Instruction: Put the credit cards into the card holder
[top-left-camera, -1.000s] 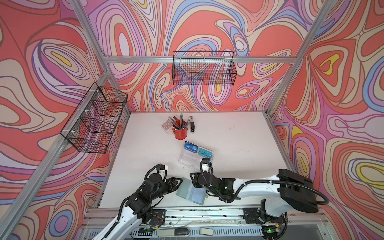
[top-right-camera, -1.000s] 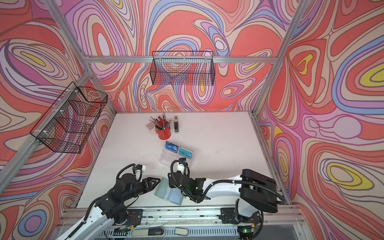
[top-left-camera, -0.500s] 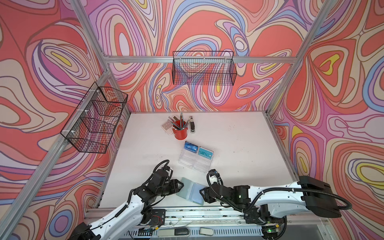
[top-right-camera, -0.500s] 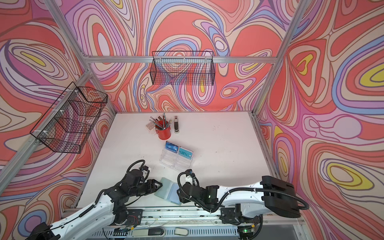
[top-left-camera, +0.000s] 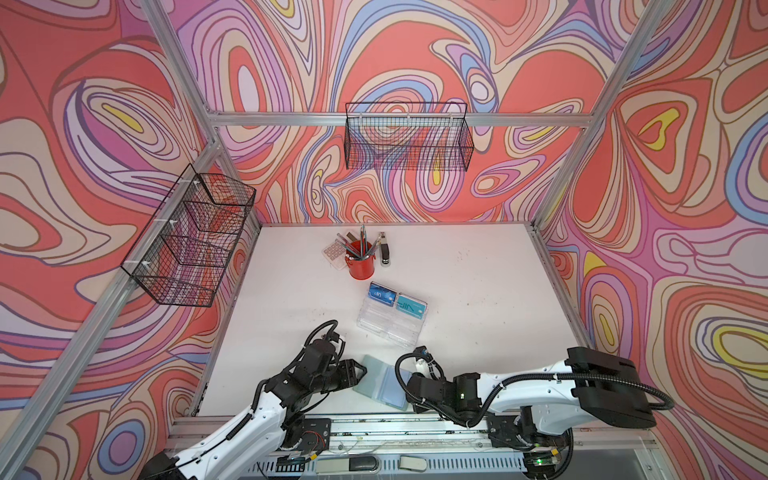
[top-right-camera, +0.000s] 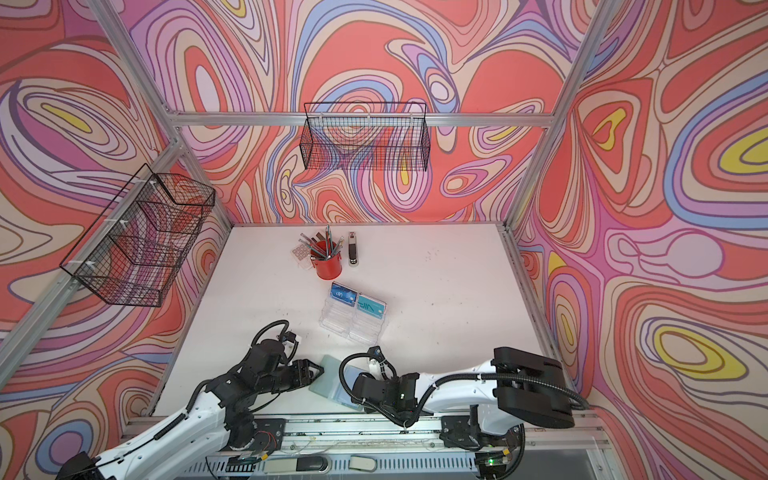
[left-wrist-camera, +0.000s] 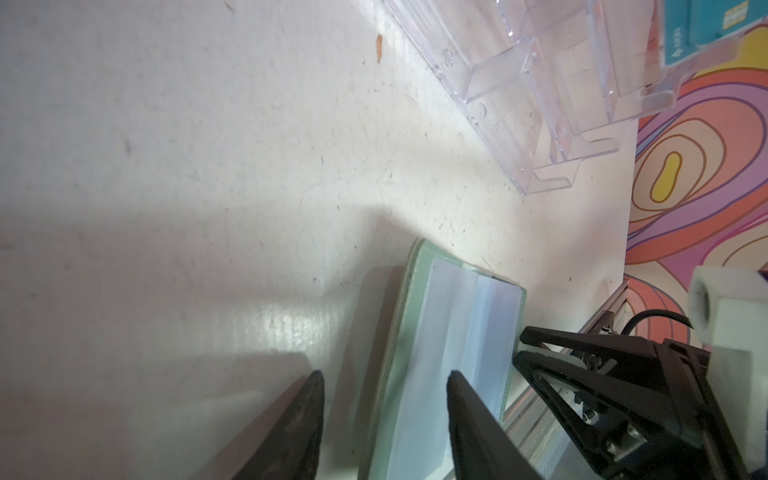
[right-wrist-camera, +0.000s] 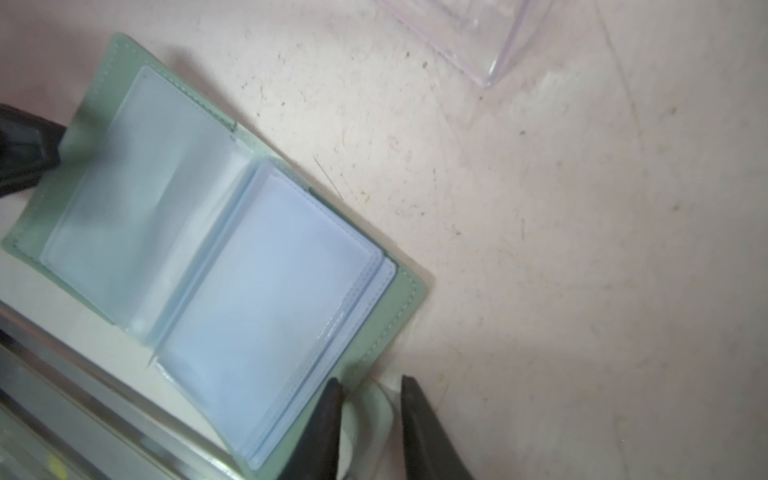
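The sage-green card holder (top-left-camera: 383, 382) (top-right-camera: 332, 376) lies open near the table's front edge, its clear sleeves (right-wrist-camera: 257, 266) facing up. My left gripper (top-left-camera: 360, 371) (left-wrist-camera: 384, 374) is open at its left cover, and the cover's edge (left-wrist-camera: 405, 332) runs between the fingers. My right gripper (right-wrist-camera: 370, 382) (left-wrist-camera: 519, 345) is at the holder's right side, jaws narrowed on the pale green strap (right-wrist-camera: 374, 411). Two credit cards, a blue one (top-left-camera: 382, 294) and a teal one (top-left-camera: 410, 307), stand in a clear acrylic stand (top-left-camera: 390, 330) behind the holder.
A red cup of pens (top-left-camera: 360, 266), a pink keypad (top-left-camera: 333, 250) and a black stapler (top-left-camera: 385, 251) stand at the back. Wire baskets hang on the back wall (top-left-camera: 409, 145) and the left wall (top-left-camera: 191, 241). The metal front rail (top-left-camera: 374, 424) runs just below the holder.
My right gripper moved off the top of the holder towards the front edge, came to the holder's right side and narrowed on the strap. My left gripper shifted slightly towards the left cover.
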